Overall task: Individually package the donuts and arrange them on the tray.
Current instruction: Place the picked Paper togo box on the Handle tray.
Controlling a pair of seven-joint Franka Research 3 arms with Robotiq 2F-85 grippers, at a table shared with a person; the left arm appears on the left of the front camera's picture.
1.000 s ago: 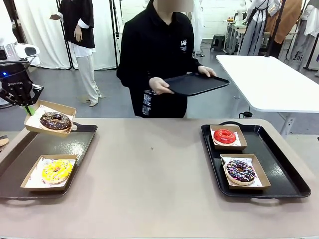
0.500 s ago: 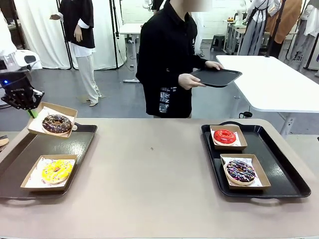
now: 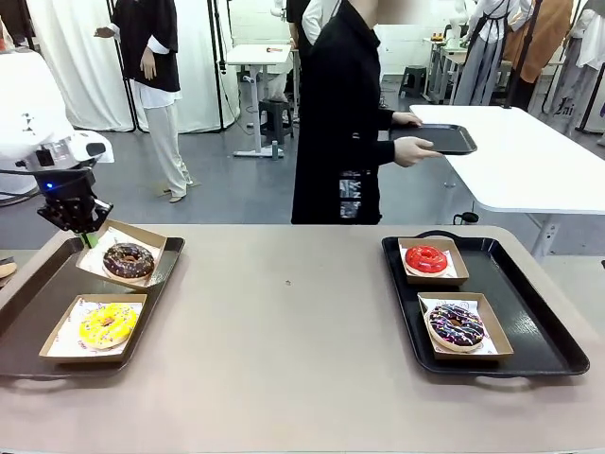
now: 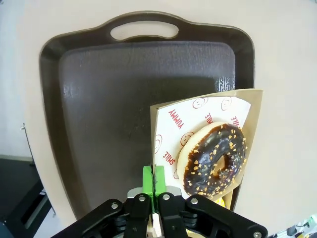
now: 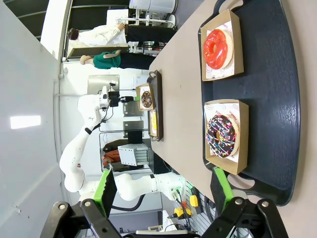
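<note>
From the front, the left claw (image 3: 85,230) sits at the far left corner of the left tray (image 3: 57,284), pinched shut on the left edge of a cardboard box (image 3: 151,236) that carries the dark chocolate donut (image 3: 129,260); the box rests tilted over the tray's far right corner. The left wrist view adds what the front cannot: the green pads (image 4: 147,179) close flat together on the box's paper-lined wall, and the donut, dotted with pale crumbs, lies just beyond and to one side of the fingertips, apart from them. The yellow sprinkled donut (image 3: 107,324) sits boxed at the near end of the same tray. On the right tray (image 3: 539,326), the red donut (image 3: 426,258) lies in the far box and the chocolate donut with coloured sprinkles (image 3: 457,325) in the near one. The right wrist view shows the right claw (image 5: 163,191) spread wide and empty, hovering off the tray's near end, well apart from both donuts. Beyond the bench (image 3: 293,359), a person (image 3: 342,123) carries a dark tray (image 3: 437,138).
</note>
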